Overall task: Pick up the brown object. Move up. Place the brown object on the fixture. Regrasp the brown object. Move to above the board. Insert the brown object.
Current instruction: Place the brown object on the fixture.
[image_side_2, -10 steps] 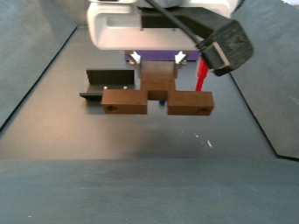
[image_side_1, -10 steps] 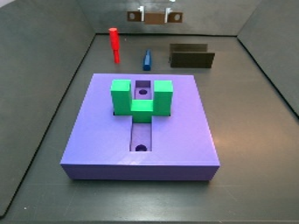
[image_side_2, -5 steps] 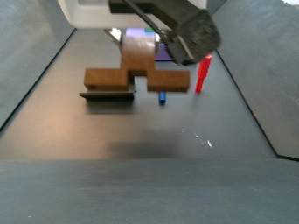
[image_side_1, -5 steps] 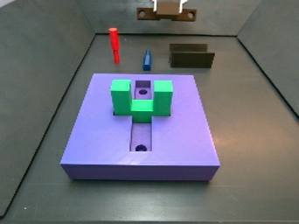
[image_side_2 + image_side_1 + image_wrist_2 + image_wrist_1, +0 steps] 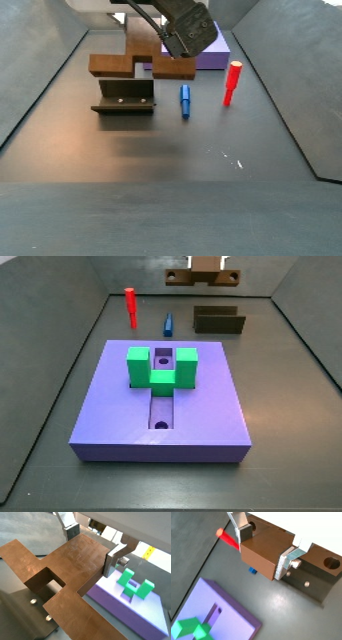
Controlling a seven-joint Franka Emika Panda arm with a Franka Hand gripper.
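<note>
End effector (image 5: 266, 548) closed on brown object (image 5: 271, 553), held high in air, above fixture (image 5: 124, 98) at far end of floor. Brown piece looks hard, stiff, smooth, maybe slippery; grip flat middle sides. Board (image 5: 160, 406) sits near. Side views cut off fingers (image 5: 289, 561); arm hides piece's top.

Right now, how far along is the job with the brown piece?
Done: the brown object is picked up and lifted, clamped in the gripper above the fixture. In hand: carrying it. Left: placing it on the fixture, regrasping, and inserting it into the board, whose groove has a green piece across it.
</note>
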